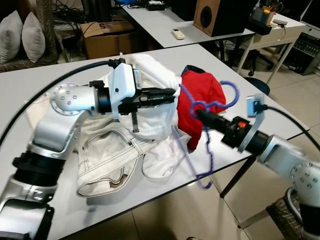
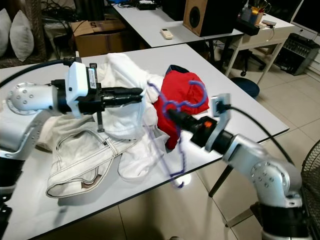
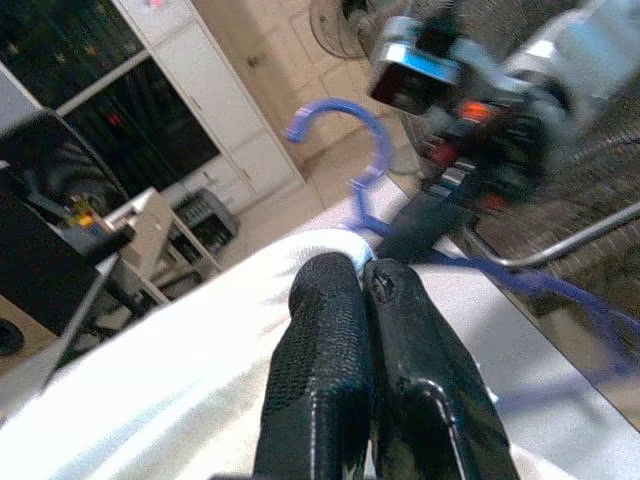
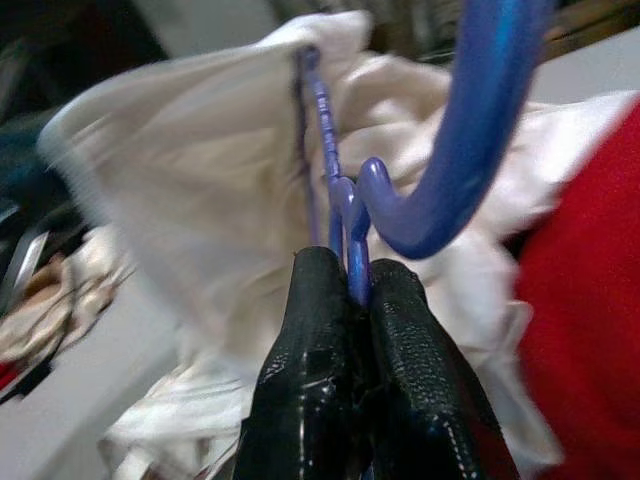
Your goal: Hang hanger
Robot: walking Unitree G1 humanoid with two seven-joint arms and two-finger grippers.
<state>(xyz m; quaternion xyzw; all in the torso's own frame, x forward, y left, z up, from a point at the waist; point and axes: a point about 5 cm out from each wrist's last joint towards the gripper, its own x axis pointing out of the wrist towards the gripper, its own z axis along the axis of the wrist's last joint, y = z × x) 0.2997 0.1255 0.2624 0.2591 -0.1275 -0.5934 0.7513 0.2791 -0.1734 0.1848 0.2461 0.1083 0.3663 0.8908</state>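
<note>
A blue plastic hanger [image 1: 208, 155] is lifted over the white table's [image 1: 30, 85] right edge, with its hook [image 1: 231, 90] up by a red garment [image 1: 202, 90]. My right gripper [image 1: 198, 113] is shut on the hanger's neck, just under the hook; in the right wrist view the blue hanger [image 4: 480, 130] rises from between the black fingers [image 4: 315, 320]. My left gripper [image 1: 174, 93] reaches in from the left, shut on a raised fold of a white garment [image 1: 150, 120]. One arm of the hanger runs up against that white cloth [image 4: 190, 180]. The left wrist view looks past the closed gripper [image 3: 365, 275] to the hanger hook [image 3: 345, 115].
More white clothing, like trousers [image 1: 110, 160], lies crumpled on the near left of the table. Behind stand a second table [image 1: 165, 22] with a remote [image 1: 178, 34] and a speaker [image 1: 210, 15], a cardboard box [image 1: 102, 37] and pillows [image 1: 22, 35]. Tiled floor lies to the right.
</note>
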